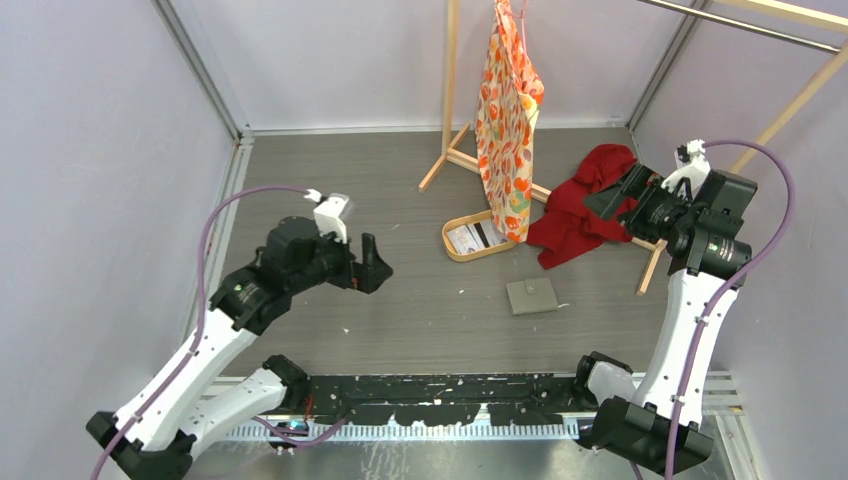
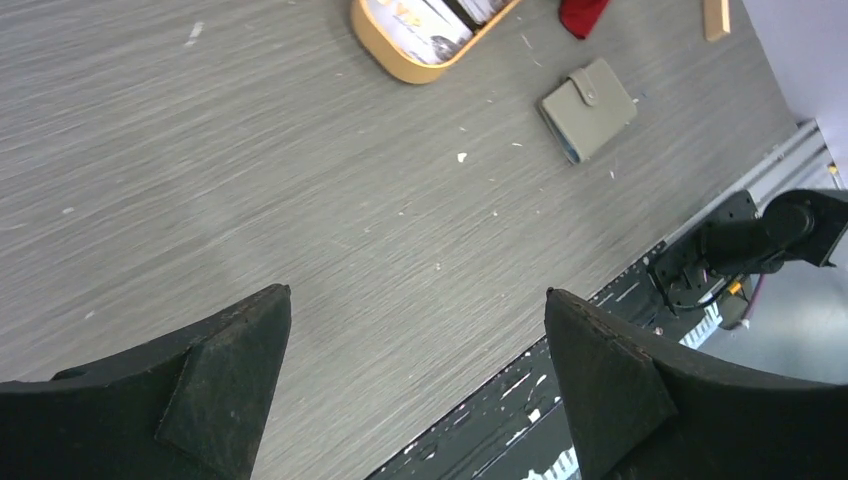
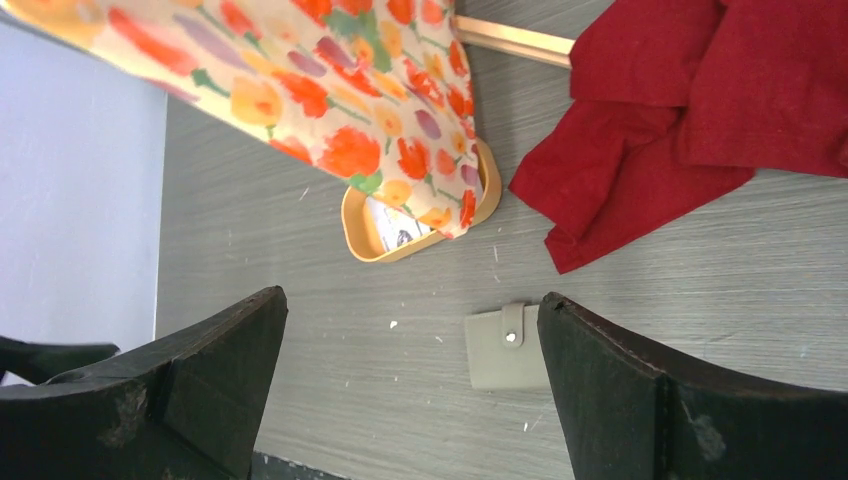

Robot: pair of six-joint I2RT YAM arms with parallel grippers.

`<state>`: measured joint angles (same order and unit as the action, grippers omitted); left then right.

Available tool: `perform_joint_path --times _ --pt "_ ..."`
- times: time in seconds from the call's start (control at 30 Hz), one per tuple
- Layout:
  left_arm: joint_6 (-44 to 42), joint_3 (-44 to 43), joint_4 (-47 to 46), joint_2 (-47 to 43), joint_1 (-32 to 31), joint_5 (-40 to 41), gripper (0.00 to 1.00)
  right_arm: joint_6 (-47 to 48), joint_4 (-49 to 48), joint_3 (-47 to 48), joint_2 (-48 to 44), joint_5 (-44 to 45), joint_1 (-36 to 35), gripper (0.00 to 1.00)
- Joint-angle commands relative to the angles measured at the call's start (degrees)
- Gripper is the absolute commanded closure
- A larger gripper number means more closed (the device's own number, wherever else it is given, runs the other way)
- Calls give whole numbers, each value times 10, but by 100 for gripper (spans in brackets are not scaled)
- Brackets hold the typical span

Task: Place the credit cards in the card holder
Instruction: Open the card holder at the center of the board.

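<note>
The grey-olive card holder (image 1: 531, 296) lies closed, its tab snapped, flat on the table right of centre; it also shows in the left wrist view (image 2: 588, 108) and the right wrist view (image 3: 503, 348). The credit cards (image 1: 472, 237) lie in an oval tan tray (image 1: 452, 247), light ones with print and a dark one; they also show in the left wrist view (image 2: 432, 22) and the right wrist view (image 3: 392, 227). My left gripper (image 1: 372, 262) hangs open and empty above the table left of centre. My right gripper (image 1: 612, 195) is open and empty, raised at the far right over the red cloth.
A flowered cloth (image 1: 508, 110) hangs from a wooden rack (image 1: 450, 90) and covers part of the tray. A red cloth (image 1: 585, 205) lies crumpled right of the tray. Walls close in left, right and back. A black rail (image 1: 450, 395) runs along the near edge.
</note>
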<state>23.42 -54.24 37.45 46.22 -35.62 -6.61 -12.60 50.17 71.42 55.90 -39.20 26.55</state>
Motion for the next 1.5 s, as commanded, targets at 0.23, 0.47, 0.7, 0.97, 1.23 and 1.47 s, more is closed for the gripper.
perform_joint_path --times 0.23,0.47,0.7,0.97,1.23,1.47 --pt "97 133 -225 0 -69 -25 0 -53 -68 -12 -11 33 19 0" --pt "157 191 -363 21 -75 -66 0 197 -2 -43 -10 -106 -7 0" --pt "263 241 -510 90 -75 -129 0 417 46 -119 5 -14 -119 0" --pt "334 275 -576 122 -76 -138 2 410 -23 -164 124 64 -174 0" --pt "373 312 -635 130 -76 -97 4 400 -49 -197 200 134 -264 6" --pt "418 317 -641 144 -77 -107 12 386 -56 -182 264 185 -324 30"
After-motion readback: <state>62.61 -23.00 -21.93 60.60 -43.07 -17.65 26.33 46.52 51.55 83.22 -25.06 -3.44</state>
